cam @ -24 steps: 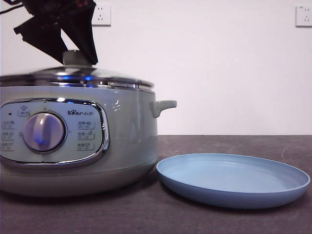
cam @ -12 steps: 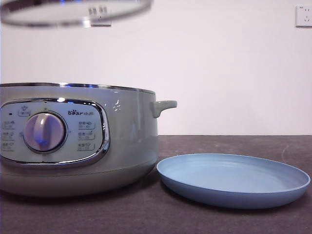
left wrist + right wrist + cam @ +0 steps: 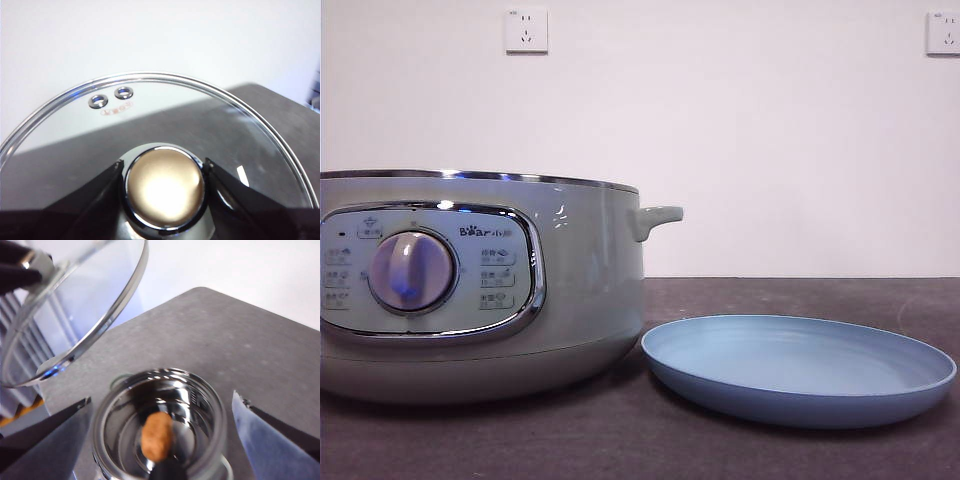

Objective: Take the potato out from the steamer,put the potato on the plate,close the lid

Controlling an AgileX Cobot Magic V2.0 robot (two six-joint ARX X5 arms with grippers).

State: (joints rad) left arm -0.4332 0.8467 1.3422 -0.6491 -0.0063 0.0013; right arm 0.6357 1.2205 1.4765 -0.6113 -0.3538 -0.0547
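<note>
Left gripper [image 3: 164,172] clamps the lid [image 3: 150,130] knob; right gripper [image 3: 160,440], jaws apart, should probably descend straight, straddling the potato [image 3: 156,436] between them.

Front view: bright, even light; wall near white, dark surface [image 3: 790,455] matte, focus sharp throughout. Soft shadow under the plate [image 3: 798,370] and at the steamer [image 3: 480,285] base. Small bright glints on the steamer's chrome panel frame and steel rim; blue-violet sheen on the dial. Left wrist view: wall overexposed to plain white; strong warm glare on the lid [image 3: 160,150] knob, washing out its top; lid rim soft at the picture's edges; left hand [image 3: 164,172] dark, without detail. Right wrist view: blurred overall; steamer interior mirror-bright with streaked reflections; potato [image 3: 156,436] soft-edged; blue glint on the lid rim; right hand [image 3: 165,440] out of focus, one side bluish-pale.
</note>
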